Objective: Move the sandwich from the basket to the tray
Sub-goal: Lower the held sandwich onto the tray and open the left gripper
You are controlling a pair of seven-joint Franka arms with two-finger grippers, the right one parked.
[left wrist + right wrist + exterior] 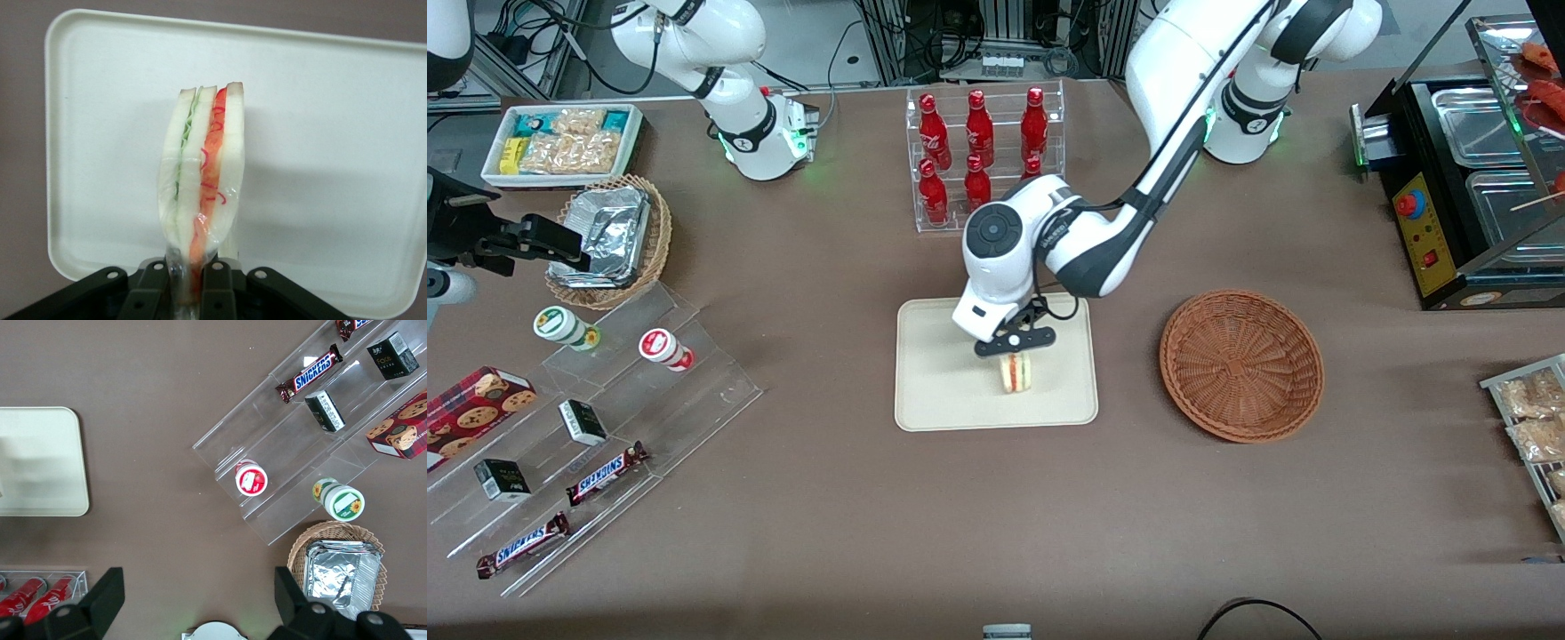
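The sandwich [203,180] stands on edge, cut side up, over the cream tray [943,400], pinched between the tool's [1016,348] fingers [217,293]. The reddish-brown basket [1240,364] sits on the worktop [827,524] beside the tray, toward the working arm's end.

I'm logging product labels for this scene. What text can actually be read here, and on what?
"SNICKERS": on the chocolate bars on the clear stepped stand.
Red bottles, small dark boxes, round tubs, cookie box: print too small to read.
The sandwich, gripped in the claw over the tray, shows no text.
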